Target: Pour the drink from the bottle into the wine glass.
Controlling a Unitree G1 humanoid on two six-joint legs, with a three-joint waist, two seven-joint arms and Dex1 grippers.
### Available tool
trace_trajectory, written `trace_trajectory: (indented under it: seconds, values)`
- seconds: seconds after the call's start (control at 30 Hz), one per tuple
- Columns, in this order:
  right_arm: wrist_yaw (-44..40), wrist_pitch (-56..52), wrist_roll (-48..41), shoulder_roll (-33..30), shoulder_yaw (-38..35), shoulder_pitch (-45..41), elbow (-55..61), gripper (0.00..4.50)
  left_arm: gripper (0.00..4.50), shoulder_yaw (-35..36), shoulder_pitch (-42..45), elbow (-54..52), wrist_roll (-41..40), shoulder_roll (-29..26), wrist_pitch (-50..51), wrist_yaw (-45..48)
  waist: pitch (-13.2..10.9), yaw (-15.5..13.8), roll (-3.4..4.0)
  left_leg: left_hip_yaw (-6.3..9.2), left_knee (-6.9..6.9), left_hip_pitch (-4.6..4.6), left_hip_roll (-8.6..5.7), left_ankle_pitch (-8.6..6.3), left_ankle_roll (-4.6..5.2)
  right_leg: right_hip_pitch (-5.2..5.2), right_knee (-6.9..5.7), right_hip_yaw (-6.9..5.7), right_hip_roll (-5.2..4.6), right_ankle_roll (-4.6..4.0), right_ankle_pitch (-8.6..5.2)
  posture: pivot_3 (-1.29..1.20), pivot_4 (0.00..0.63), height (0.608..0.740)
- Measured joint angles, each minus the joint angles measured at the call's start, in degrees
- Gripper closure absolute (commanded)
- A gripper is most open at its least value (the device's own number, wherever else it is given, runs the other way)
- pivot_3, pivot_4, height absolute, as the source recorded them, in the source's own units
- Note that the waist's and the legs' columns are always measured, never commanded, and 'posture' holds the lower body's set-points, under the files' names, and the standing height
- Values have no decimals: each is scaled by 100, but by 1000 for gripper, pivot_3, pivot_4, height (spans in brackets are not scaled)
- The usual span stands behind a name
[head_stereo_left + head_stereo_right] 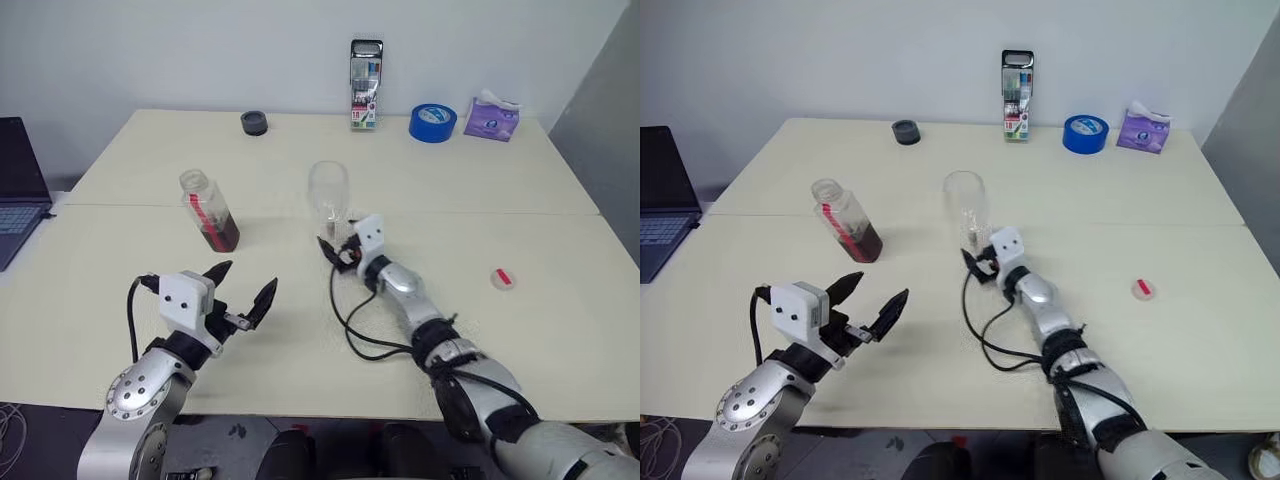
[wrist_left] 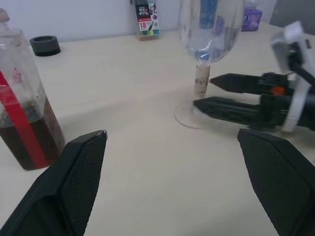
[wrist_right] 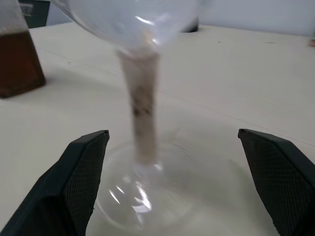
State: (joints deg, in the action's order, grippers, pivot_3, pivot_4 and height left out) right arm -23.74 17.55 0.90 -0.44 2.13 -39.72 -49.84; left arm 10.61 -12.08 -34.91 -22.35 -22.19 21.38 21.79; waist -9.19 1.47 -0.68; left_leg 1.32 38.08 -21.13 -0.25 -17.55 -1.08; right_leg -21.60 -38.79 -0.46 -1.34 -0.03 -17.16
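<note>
The bottle (image 1: 210, 210) stands uncapped on the table at the left, with the dark reddish-brown drink (image 1: 222, 235) low in it. The wine glass (image 1: 328, 192) stands upright at the table's middle, and its bowl looks empty. My right gripper (image 1: 330, 250) is open and level at the glass's foot. In the right wrist view the stem (image 3: 141, 113) stands between its spread fingers (image 3: 83, 182) without touching them. My left gripper (image 1: 250, 276) is open and holds nothing, nearer to me than the bottle (image 2: 24, 118). The left wrist view also takes in the glass (image 2: 206, 44).
A red-white cap (image 1: 503, 278) lies on the table at the right. Along the far edge stand a marker-pen case (image 1: 366, 85), a blue tape roll (image 1: 432, 122), a purple tissue pack (image 1: 491, 117) and a dark round lid (image 1: 254, 122). A laptop (image 1: 15, 190) sits at the far left.
</note>
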Motion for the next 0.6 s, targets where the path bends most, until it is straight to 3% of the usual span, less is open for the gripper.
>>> trace_trajectory:
  seconds: [0.1,0.23,0.47,0.6]
  values:
    - [-390,-984,-70,-656,90,1181,2061,22,0,80,10,173,102,103,-156,-100,-1,-14,2,2,-3,-8,0,-1,0,-8,-1,-1,0,4,-2,0,150,740]
    - [-927,-2538,-504,-1520,80,1917,4170,22,0,199,67,418,278,234,-298,-346,-7,40,5,0,-3,-10,2,-1,0,-19,-12,2,4,4,-2,0,150,740]
    - [-2325,-4564,-2546,-2741,-135,2079,6872,22,0,512,286,804,591,510,-466,-976,-20,-7,-16,11,-3,-12,5,-1,2,-13,-4,-7,11,4,-3,0,150,740]
    - [-2616,-5151,-3159,-3067,-149,1923,7210,22,0,617,700,1210,756,544,-596,-1237,-26,-20,-33,11,-1,-13,3,-1,2,-12,-2,-7,9,4,-3,0,150,740]
